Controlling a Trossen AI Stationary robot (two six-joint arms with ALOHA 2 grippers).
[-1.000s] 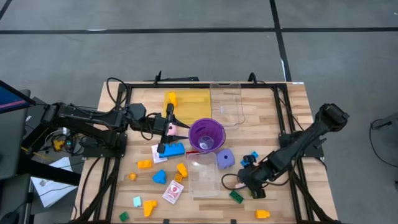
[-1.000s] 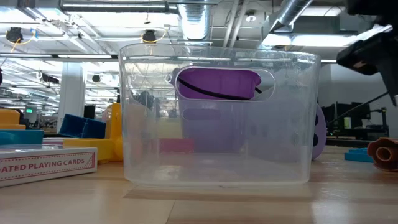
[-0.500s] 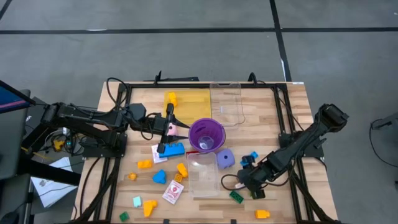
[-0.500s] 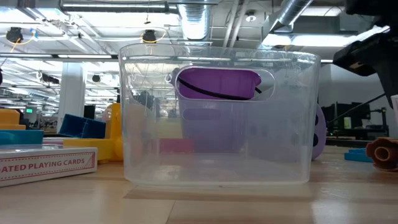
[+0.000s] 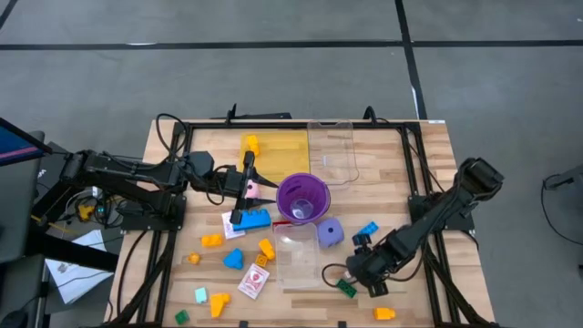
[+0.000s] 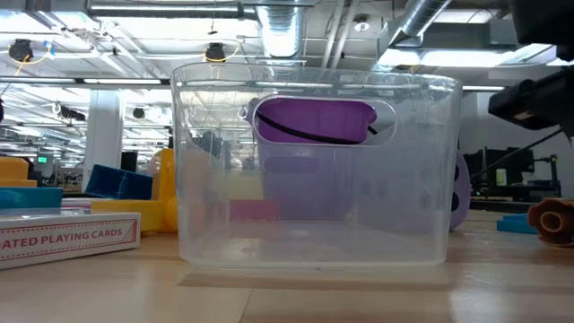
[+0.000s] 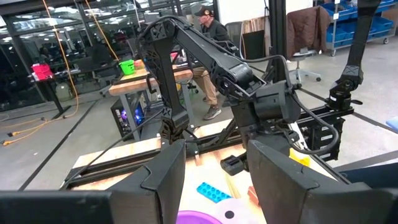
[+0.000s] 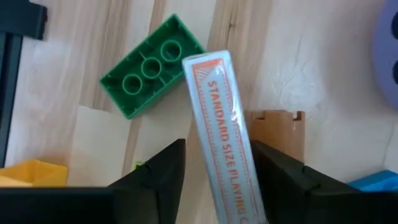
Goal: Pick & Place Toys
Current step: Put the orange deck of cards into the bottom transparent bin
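The right gripper (image 5: 357, 271) hangs low over the table (image 5: 435, 155) toward the near right corner, clenched on a pack of playing cards (image 8: 219, 130). In the right wrist view the pack stands on its narrow edge between the two fingers (image 8: 158, 180), its long axis running straight out from the grip, the free end pointing at a green brick (image 8: 151, 66). That brick lies flat, studs down, with its long axis slanted across the pack's line; the pack's far end overlaps one corner of it, though I cannot tell whether they touch. A yellow piece (image 8: 28, 172) sits just beside the fingers.

Along the near edge lie an orange brick (image 5: 384, 312), a second pack of cards (image 5: 253, 281) with its long axis slanted, and more orange bricks (image 5: 218, 303). Just past them a clear tub (image 5: 293, 256) stands near the middle of the table, with a purple die (image 5: 330, 232) just beside its right wall and a blue brick (image 5: 368, 229) farther right.

Farther in, the purple cup (image 5: 302, 198) stands at the table's centre. The left gripper (image 5: 243, 189) hovers just left of it, above a blue brick (image 5: 254, 220), holding nothing between its fingers.

At the far edge sit a yellow tray (image 5: 293, 147) holding a yellow brick (image 5: 250, 144), and a clear tray (image 5: 332, 150) beside it.
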